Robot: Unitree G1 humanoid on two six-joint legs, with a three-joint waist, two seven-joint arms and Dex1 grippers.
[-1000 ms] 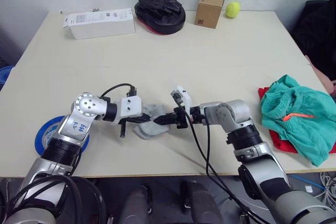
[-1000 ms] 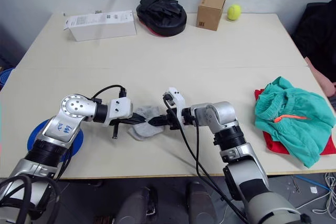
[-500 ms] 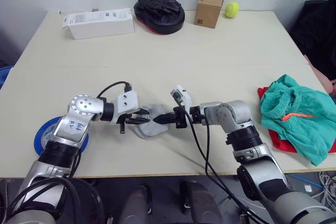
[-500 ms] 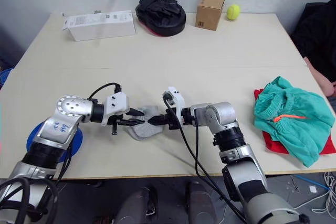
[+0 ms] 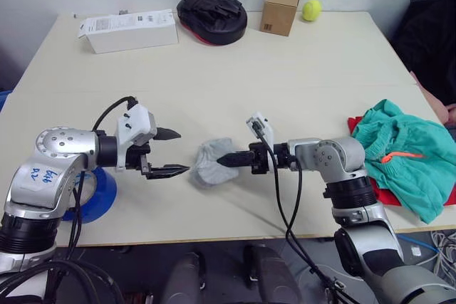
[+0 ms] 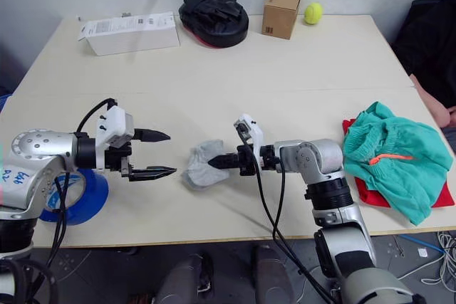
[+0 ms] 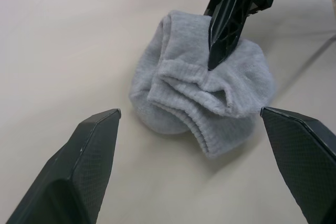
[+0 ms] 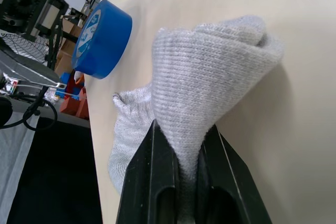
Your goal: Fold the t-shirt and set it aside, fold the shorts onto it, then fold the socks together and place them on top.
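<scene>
Bunching socks (image 5: 211, 162), pinched by right tool (image 5: 226, 159)

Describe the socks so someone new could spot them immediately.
Look at the near middle of the beige table, between the two arms. The socks are a small light grey knit bundle pinched by the right gripper, much smaller than the teal shorts at the right edge.

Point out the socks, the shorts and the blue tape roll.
socks (image 5: 211, 164): left eye view, middle of the grey bundle.
shorts (image 5: 402, 161): left eye view, middle of the teal-green fabric.
blue tape roll (image 6: 96, 191): right eye view, its outer wall.
</scene>
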